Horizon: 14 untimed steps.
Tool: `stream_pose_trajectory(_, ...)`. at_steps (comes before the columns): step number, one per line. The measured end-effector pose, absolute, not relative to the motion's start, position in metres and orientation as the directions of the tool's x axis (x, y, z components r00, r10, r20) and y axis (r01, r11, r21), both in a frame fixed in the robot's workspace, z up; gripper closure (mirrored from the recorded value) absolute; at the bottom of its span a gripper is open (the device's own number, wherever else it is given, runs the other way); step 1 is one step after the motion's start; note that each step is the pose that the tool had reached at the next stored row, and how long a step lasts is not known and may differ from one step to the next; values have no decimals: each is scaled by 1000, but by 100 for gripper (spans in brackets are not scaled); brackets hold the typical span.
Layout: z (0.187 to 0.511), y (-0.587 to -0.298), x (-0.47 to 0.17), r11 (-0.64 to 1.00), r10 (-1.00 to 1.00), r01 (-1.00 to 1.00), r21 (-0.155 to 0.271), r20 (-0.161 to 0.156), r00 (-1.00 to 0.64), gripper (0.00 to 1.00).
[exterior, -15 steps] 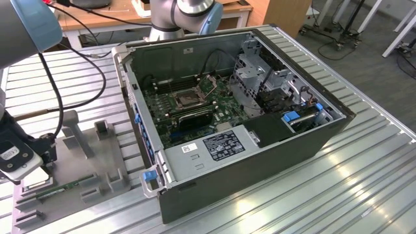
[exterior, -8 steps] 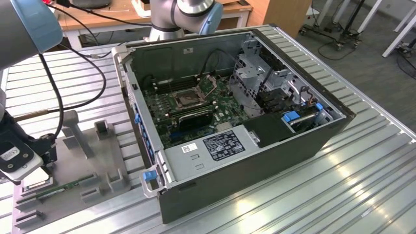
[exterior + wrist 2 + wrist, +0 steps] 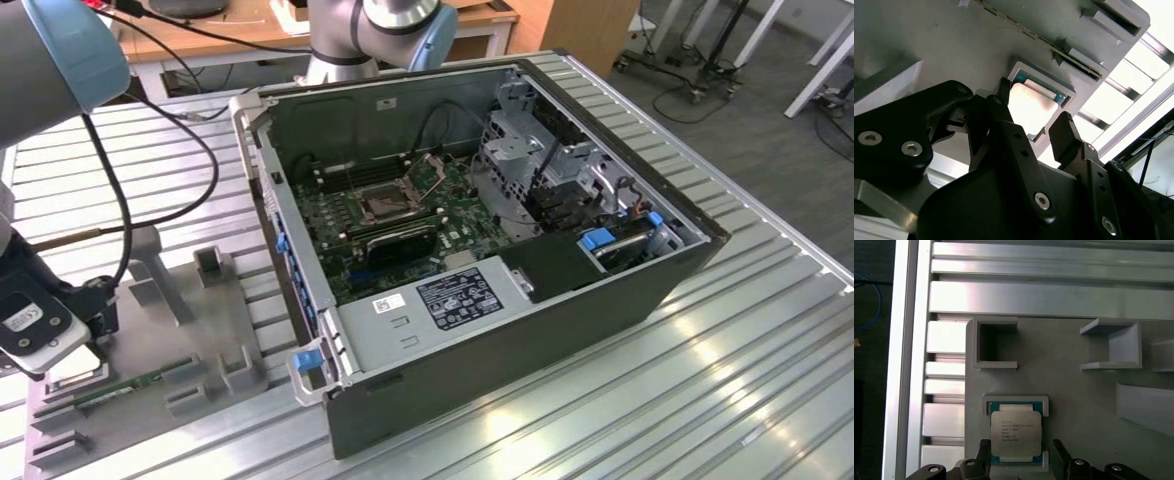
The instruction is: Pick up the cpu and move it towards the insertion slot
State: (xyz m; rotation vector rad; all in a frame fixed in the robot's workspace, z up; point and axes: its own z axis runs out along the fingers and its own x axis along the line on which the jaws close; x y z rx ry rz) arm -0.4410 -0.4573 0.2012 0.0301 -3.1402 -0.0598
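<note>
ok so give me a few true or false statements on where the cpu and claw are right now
1. The cpu lies in a recess of the grey holder. True.
2. The claw has lifted the cpu clear. False: the cpu sits in its recess, with the open claw's fingers on either side.
3. The computer case is closed. False: its side is open, showing the insertion slot.
4. A green memory stick lies on the holder. True.

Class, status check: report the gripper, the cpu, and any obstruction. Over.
Status: gripper open, straddling the cpu. It sits in its grey holder, not lifted. No obstruction seen.
</note>
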Motion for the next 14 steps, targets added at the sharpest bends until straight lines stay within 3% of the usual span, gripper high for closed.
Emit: stream_pose_trajectory(14, 197, -457, -441, 999, -19, -19, 38, 1, -1000, 41)
